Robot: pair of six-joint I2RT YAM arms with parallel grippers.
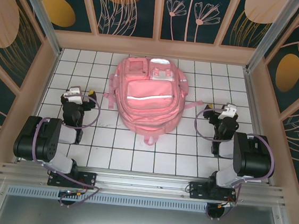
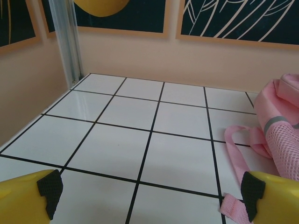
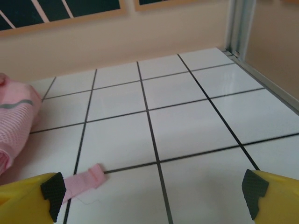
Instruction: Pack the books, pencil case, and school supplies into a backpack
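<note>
The pink backpack (image 1: 148, 98) lies flat in the middle of the white tiled table, front pockets and pale stripe facing up. My left gripper (image 1: 82, 90) rests to its left, open, nothing between its yellow fingers (image 2: 28, 196); the backpack's side (image 2: 285, 121) and a loose strap (image 2: 236, 154) lie to its right. My right gripper (image 1: 220, 108) sits to the backpack's right, also open and empty; a strap end (image 3: 84, 179) lies near its left finger (image 3: 32, 198), with the backpack (image 3: 14, 116) further left. The books, pencil case and school supplies are out of view.
Peach side walls and a patterned back wall (image 1: 159, 17) enclose the table. Aluminium posts (image 2: 67, 42) (image 3: 240, 25) stand in the far corners. Bare tiles (image 2: 140, 121) stretch ahead of both grippers.
</note>
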